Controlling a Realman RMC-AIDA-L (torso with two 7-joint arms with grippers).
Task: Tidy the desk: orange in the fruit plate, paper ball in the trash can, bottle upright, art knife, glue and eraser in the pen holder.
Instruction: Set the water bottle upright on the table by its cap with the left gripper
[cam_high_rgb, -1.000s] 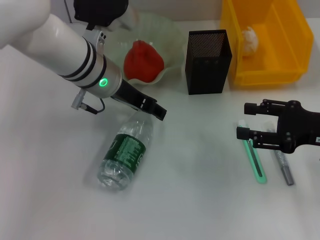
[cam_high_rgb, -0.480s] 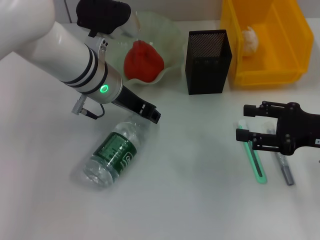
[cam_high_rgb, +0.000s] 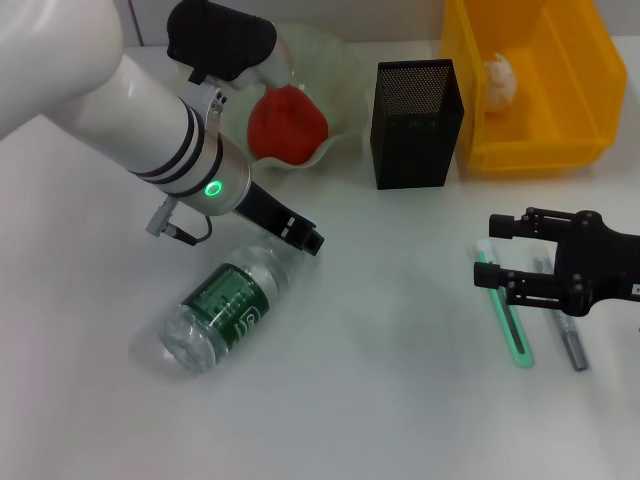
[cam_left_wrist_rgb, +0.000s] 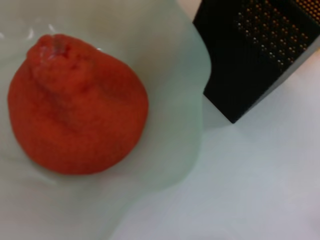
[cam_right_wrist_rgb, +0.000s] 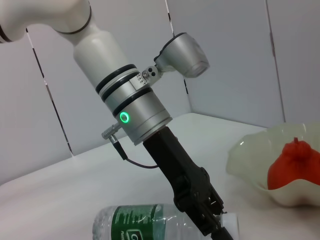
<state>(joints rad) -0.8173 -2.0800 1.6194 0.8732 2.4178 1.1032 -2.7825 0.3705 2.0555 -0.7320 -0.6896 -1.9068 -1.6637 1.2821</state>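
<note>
The bottle (cam_high_rgb: 222, 312) lies on its side on the desk (cam_high_rgb: 380, 400), cap end toward the fruit plate. My left gripper (cam_high_rgb: 300, 238) is shut at its neck, and the right wrist view shows that gripper (cam_right_wrist_rgb: 212, 212) next to the white cap of the bottle (cam_right_wrist_rgb: 150, 222). The orange (cam_high_rgb: 288, 122) sits in the fruit plate (cam_high_rgb: 335, 60). A paper ball (cam_high_rgb: 500, 78) rests in the trash can (cam_high_rgb: 590, 140). My right gripper (cam_high_rgb: 488, 248) hovers open over the top of the art knife (cam_high_rgb: 512, 325), and the glue (cam_high_rgb: 568, 335) lies beside the knife. The eraser is out of view.
The pen holder (cam_high_rgb: 415, 130) stands between the fruit plate and the trash can. The left wrist view shows the orange (cam_left_wrist_rgb: 75, 105) in the fruit plate (cam_left_wrist_rgb: 170, 60) with the pen holder (cam_left_wrist_rgb: 255, 50) close by. Bare desk lies between the bottle and the art knife.
The bottle's base has swung to the left while its neck stayed at my left gripper, which shifted slightly toward the front. The right gripper has drifted a little toward the front.
</note>
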